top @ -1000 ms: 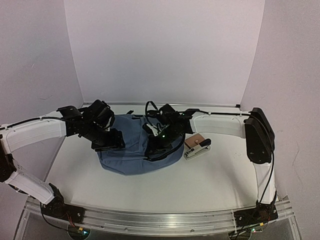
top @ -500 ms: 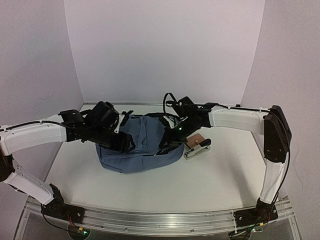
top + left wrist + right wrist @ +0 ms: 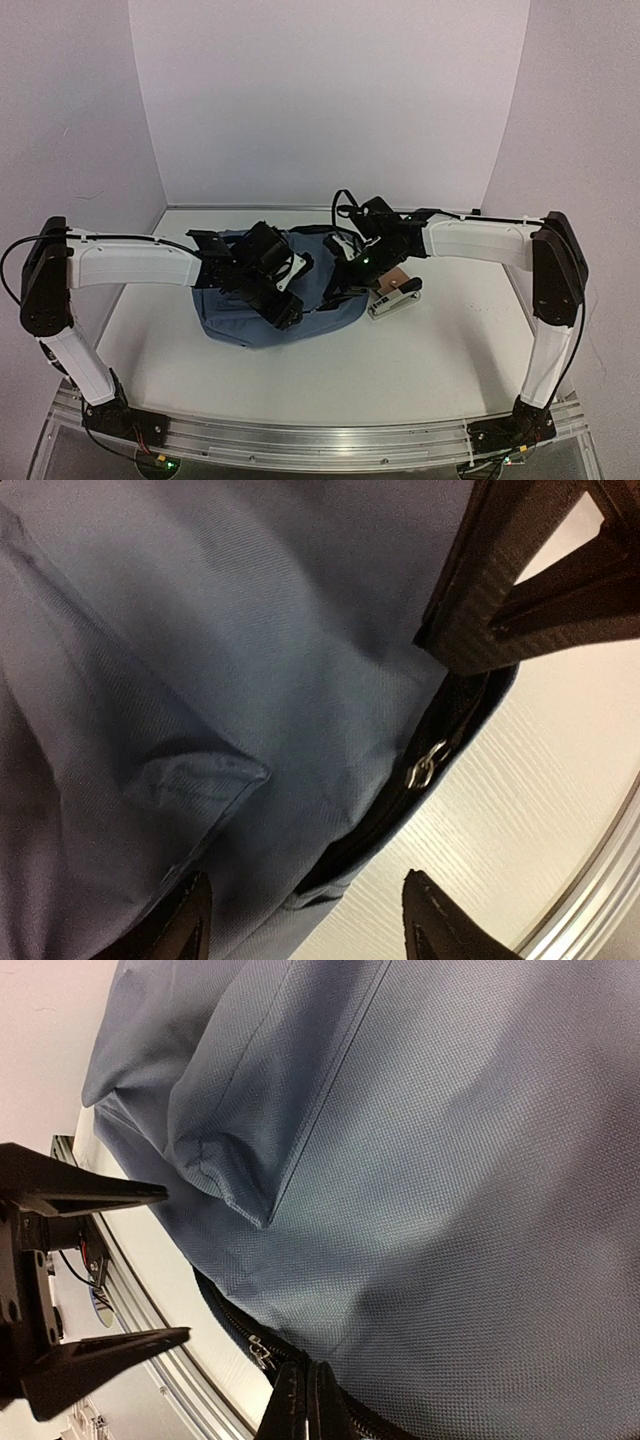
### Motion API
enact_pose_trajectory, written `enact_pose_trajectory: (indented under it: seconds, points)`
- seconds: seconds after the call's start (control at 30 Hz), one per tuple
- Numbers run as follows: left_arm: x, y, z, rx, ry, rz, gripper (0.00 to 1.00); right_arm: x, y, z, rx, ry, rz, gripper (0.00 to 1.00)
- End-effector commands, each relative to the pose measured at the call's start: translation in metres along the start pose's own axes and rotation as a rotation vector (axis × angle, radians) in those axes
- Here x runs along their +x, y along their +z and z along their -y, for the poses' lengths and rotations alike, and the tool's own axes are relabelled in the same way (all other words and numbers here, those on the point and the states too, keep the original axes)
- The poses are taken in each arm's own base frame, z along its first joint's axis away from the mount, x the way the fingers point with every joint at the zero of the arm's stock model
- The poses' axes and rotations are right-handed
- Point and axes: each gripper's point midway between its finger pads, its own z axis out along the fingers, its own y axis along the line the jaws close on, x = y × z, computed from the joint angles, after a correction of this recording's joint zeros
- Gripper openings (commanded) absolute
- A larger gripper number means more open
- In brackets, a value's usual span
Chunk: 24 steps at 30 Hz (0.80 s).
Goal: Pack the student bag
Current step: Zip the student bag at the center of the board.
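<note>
Main item: student bag (image 3: 235, 322), slate-blue, slumped at centre of worktop (image 3: 420, 360); zip (image 3: 424, 772) shows dark gap, part open by look
Tools: left fingers (image 3: 190, 925) wide apart over bag cloth, holding nothing; right fingers (image 3: 300, 1405) pressed together at zip line, whether cloth pinched cannot tell
Loose: brown item (image 3: 389, 281), pale flat item (image 3: 385, 306), just right of bag, outside it
Status, judged: packing unfinished; bag contents unseen

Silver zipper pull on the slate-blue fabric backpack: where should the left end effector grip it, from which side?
Pinch the silver zipper pull by its dangling tab, coming from the white table side: it hangs off the dark zipper track at the edge of the slate-blue fabric backpack, clear of folds. The left end effector is open.
</note>
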Motion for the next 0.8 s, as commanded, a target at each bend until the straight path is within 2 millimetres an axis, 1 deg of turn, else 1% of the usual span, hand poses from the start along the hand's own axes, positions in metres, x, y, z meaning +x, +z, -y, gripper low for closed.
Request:
enact_pose_trajectory:
  seconds: [0.0,0.03,0.1,0.17,0.27,0.43,0.5,0.6,0.67,0.77]
  points:
    - [-0.023,0.004,0.007,-0.014,0.084,0.043,0.59,-0.019,-0.030,-0.002,0.007,-0.008,0.097,0.00]
    - [-0.020,0.007,0.005,-0.024,0.083,0.030,0.54,-0.019,-0.031,0.000,0.009,-0.006,0.098,0.00]
    - [-0.013,0.011,0.000,-0.048,0.082,-0.004,0.40,-0.019,-0.033,0.005,0.017,0.000,0.103,0.00]
    - [-0.004,0.013,-0.003,-0.060,0.082,-0.047,0.30,-0.021,-0.036,0.011,0.026,0.009,0.109,0.00]
    - [0.009,0.009,-0.006,-0.072,0.070,-0.089,0.19,-0.024,-0.040,0.019,0.036,0.017,0.120,0.00]
    - [0.035,-0.004,-0.024,-0.160,0.054,-0.172,0.01,-0.029,-0.051,0.036,0.064,0.030,0.145,0.00]
    - [0.048,-0.010,-0.036,-0.218,0.056,-0.217,0.00,-0.031,-0.057,0.051,0.089,0.046,0.159,0.00]
    - [0.061,-0.017,-0.048,-0.277,0.053,-0.254,0.00,-0.033,-0.065,0.079,0.135,0.081,0.172,0.00]
    - [0.067,-0.020,-0.055,-0.303,0.045,-0.272,0.00,-0.036,-0.072,0.101,0.171,0.105,0.189,0.00]
    - [0.073,-0.024,-0.065,-0.343,0.045,-0.297,0.00,-0.046,-0.084,0.124,0.202,0.136,0.220,0.00]
